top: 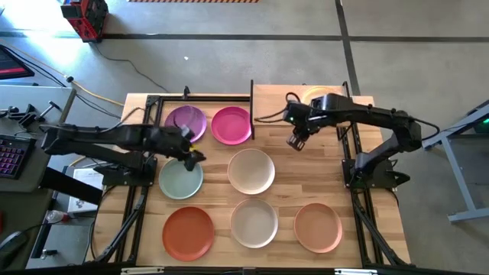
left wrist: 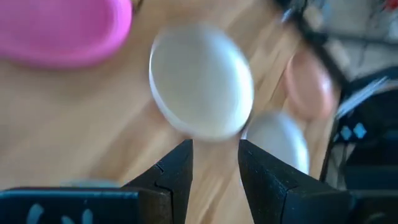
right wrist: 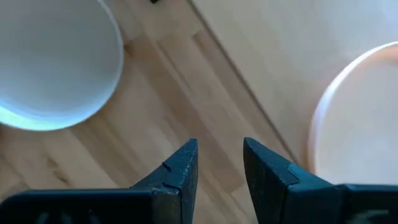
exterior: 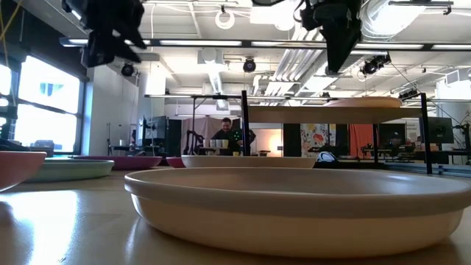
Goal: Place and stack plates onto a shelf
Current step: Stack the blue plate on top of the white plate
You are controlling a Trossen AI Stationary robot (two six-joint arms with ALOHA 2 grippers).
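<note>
Your bench (top: 359, 221) is a light butcher-block wood top on a grey concrete floor. A red machine sits at the far left corner of the room in the high view. Through the low view you get an open workshop with ceiling ducts and strip lights, and a person (exterior: 228, 132) at a far table.

Hard to read: the left wrist view is smeared. In the low view a cream plate's rim fills the foreground and blocks most of the bench. The peach round plate (top: 317, 95) on the shelf is partly covered by the right arm from above.

The shelf (top: 306, 107), a small raised light-wood board on a thin black frame, stands at the far right of the bench. That peach plate lies on it.

On the bench, far row: purple matte round plate (top: 186, 121) and magenta plate (top: 231, 125), side by side. Middle row: pale mint plate (top: 181, 180) and cream plate (top: 251, 171). Near row: orange-red plate (top: 188, 232), off-white plate (top: 254, 222), second peach plate (top: 318, 227). All lie flat and apart.

Left claw (top: 191, 156) hovers at the mint plate's far edge, fingers (left wrist: 177, 180) apart, empty. Right claw (top: 296, 142) hangs just off the shelf's near edge, fingers (right wrist: 183, 174) apart, holding nothing.
</note>
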